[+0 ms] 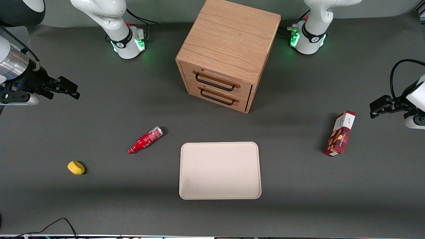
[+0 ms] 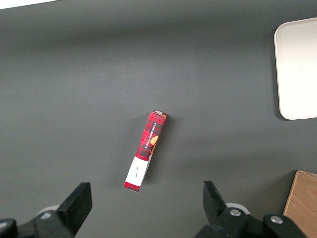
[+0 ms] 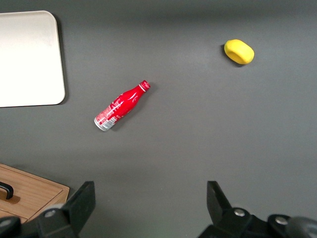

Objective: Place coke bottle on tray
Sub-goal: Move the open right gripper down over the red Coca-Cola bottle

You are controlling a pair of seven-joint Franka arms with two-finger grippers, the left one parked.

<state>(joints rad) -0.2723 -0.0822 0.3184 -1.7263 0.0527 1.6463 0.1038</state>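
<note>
The right arm's black two-finger tool [image 1: 68, 89] hangs above the dark grey surface [image 1: 109, 113] at the working arm's end, its fingers spread wide and holding nothing, well apart from everything below it. Nearer the front camera lies a small yellow rounded lump [image 1: 76, 167], and between it and the tray lies the small slim red coke bottle [image 1: 145, 140] with white lettering and a clear, silvery base, on its side, red cap pointing toward the front camera. It looks light and rigid, with a smooth round body likely to roll or slip, so a grip across the wider lettered middle seems safer than the narrow neck. Next comes the large flat cream rectangular tray [image 1: 219, 196] with rounded corners and a low rim, just beside the bottle but not touching it.
</note>
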